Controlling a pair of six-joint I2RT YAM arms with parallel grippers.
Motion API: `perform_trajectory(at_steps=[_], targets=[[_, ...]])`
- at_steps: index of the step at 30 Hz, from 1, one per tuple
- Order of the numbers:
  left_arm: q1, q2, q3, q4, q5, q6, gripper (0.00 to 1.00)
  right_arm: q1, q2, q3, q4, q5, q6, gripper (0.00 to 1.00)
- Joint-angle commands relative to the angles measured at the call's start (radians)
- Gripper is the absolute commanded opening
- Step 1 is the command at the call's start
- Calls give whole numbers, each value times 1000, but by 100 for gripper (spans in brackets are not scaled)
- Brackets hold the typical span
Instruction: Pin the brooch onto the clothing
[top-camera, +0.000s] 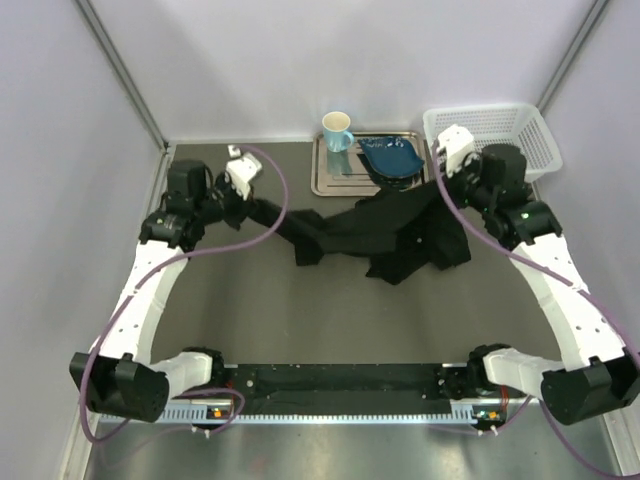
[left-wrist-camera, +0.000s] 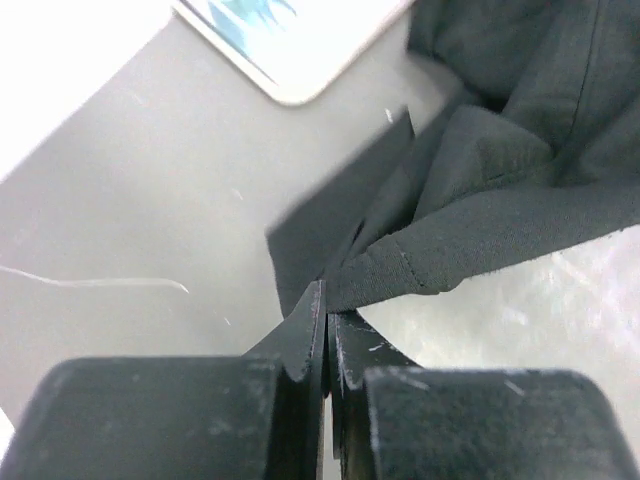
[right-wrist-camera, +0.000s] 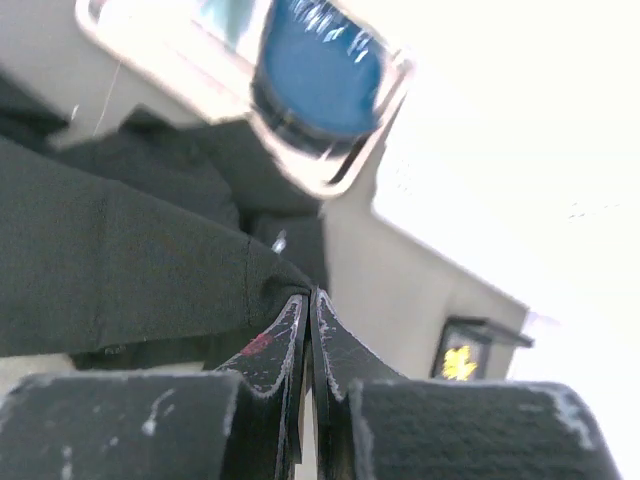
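The black shirt (top-camera: 385, 235) lies crumpled across the back middle of the table, lifted at both ends. My left gripper (top-camera: 262, 208) is shut on the shirt's left edge, seen in the left wrist view (left-wrist-camera: 326, 300) with a hemmed fold (left-wrist-camera: 520, 190) running away from the tips. My right gripper (top-camera: 440, 185) is shut on the shirt's right edge; the right wrist view (right-wrist-camera: 311, 298) shows cloth (right-wrist-camera: 120, 270) pinched at the tips. The yellow leaf brooch (right-wrist-camera: 458, 362) sits in a small dark holder on the table to the right of my right gripper. I cannot make it out in the top view.
A metal tray (top-camera: 330, 175) stands at the back centre with a light blue mug (top-camera: 337, 130) and a blue dish (top-camera: 390, 158) on it. A white basket (top-camera: 510, 135) stands at the back right. Grey walls close the left, back and right sides.
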Motion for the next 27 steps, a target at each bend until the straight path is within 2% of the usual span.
perform_trajectory(at_steps=[1,3,4,5,8,13,17,23,27], targets=[[14,36,227,98,39,-219,0,-22,19,205,115,-4,59,0],[11,82,336,37,92,-205,0,-22,25,291,113,-12,79,0],[11,101,392,-15,82,-221,0,-22,25,316,112,-18,81,0],[12,136,511,-54,76,-233,0,-20,25,342,110,-18,82,0],[11,153,654,-137,73,-218,0,-22,1,432,92,-32,81,0],[0,67,682,-120,37,-158,0,-23,-59,520,72,-73,75,0],[0,-75,645,-82,31,-98,0,-20,-111,563,76,-151,47,0],[0,-270,612,-63,86,-106,0,-22,-202,649,43,-242,67,0],[3,-359,638,-53,57,-199,0,-22,-266,707,-31,-305,85,0]])
